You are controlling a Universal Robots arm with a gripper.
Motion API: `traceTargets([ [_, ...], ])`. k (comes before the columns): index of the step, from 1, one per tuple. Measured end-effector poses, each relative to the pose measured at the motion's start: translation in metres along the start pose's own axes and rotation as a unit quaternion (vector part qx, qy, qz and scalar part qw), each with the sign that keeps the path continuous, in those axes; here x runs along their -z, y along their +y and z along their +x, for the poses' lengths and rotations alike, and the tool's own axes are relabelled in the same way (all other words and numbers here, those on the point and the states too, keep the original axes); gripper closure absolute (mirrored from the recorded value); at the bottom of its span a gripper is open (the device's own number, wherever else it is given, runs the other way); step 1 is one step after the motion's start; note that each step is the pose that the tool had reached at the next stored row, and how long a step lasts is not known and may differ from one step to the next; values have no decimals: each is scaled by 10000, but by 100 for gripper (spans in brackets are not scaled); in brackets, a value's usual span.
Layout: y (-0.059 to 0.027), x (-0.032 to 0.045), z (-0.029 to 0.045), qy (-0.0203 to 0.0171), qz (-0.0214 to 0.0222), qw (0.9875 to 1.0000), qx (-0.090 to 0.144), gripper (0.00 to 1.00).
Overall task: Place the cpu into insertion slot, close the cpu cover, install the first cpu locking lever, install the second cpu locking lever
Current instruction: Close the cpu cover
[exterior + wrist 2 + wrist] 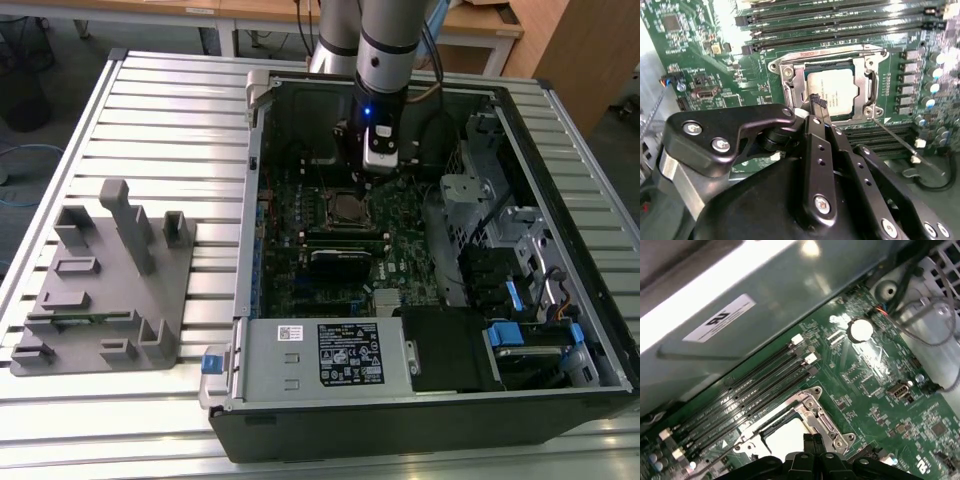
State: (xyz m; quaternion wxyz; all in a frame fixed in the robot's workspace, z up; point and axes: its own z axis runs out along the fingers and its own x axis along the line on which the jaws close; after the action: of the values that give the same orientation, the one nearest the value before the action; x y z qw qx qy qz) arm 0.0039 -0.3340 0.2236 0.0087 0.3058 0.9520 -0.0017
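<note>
Gripper [818, 103] pinched together, empty, tips beside chip [832, 90] framed by cover [790, 86]; chip's print unreadable, near edge hidden

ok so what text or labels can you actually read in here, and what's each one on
Nothing can be quoted as it reads.
black label on the power supply: print too small to read.
white sticker on the grey metal wall: a mark and fine print, unreadable.
cpu top: faint print, unreadable.
green circuit board: tiny white markings, unreadable.
</note>
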Motion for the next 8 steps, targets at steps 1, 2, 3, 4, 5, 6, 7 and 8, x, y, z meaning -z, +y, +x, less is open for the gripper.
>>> traceTargets([
  [1, 0, 0, 0, 0, -1, 10000, 77, 89],
  [2, 0, 0, 0, 0, -2, 9999, 125, 89],
  [3, 0, 0, 0, 0, -2, 9999, 133, 89],
  [4, 0, 0, 0, 0, -2, 9999, 133, 89],
  [5, 0, 0, 0, 0, -2, 9999, 133, 89],
  [6, 0, 0, 0, 0, -2, 9999, 133, 89],
  [7, 0, 0, 0, 0, -2, 9999, 133, 89],
  [8, 0, 0, 0, 0, -2, 9999, 133, 89],
])
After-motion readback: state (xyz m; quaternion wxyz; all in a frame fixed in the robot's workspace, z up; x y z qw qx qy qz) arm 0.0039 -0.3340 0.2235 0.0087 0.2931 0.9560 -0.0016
